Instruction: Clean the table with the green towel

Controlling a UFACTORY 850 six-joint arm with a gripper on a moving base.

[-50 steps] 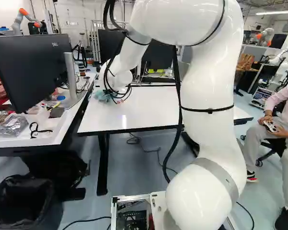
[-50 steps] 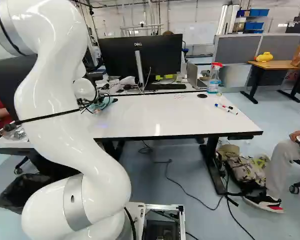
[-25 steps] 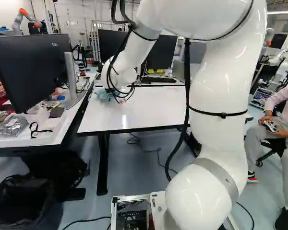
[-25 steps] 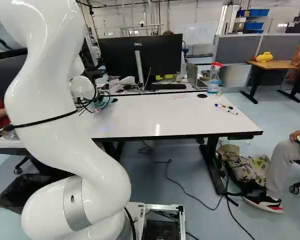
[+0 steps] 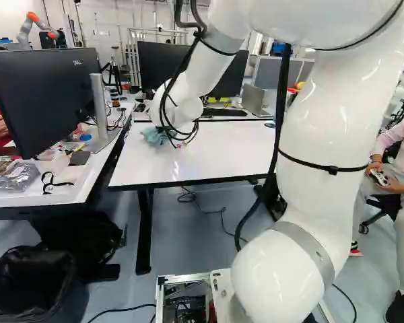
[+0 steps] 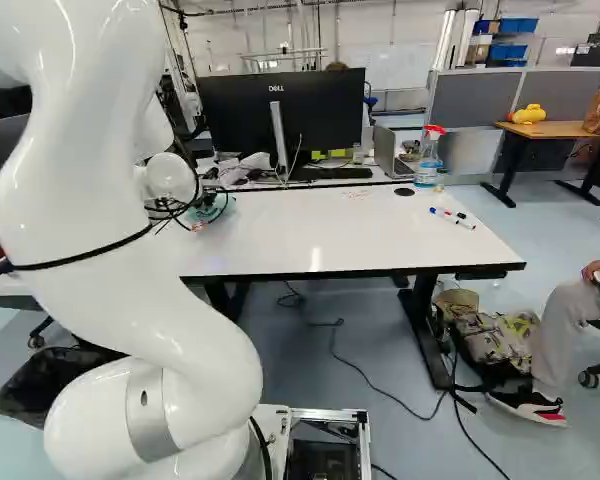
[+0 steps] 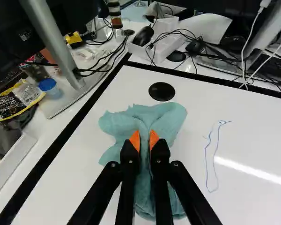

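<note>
- Leftmost, a monitor stand (image 7: pixel 56 47) and a blue-lidded jar (image 7: pixel 48 86) occupy the neighbouring desk (image 5: pixel 66 195), left of the end effector (image 7: pixel 144 140); a stroke run too wide could strike them.
- Centre: the end effector grips the green towel (image 7: pixel 166 117), which lies bunched beneath and around it on the tabletop (image 6: pixel 310 230); if only a fold is pinched, drag could pull the cloth free.
- Just ahead of the end effector, a black disc (image 7: pixel 161 91) borders the towel; its rim, if raised, could snag the cloth.
- Right of the end effector, a blue drawing (image 7: pixel 206 161) lies outside the towel; light or uneven pressure could smear it.
- Farther right, markers (image 6: pixel 448 216) and a spray bottle (image 6: pixel 428 162) could be knocked by a long sweep.
</note>
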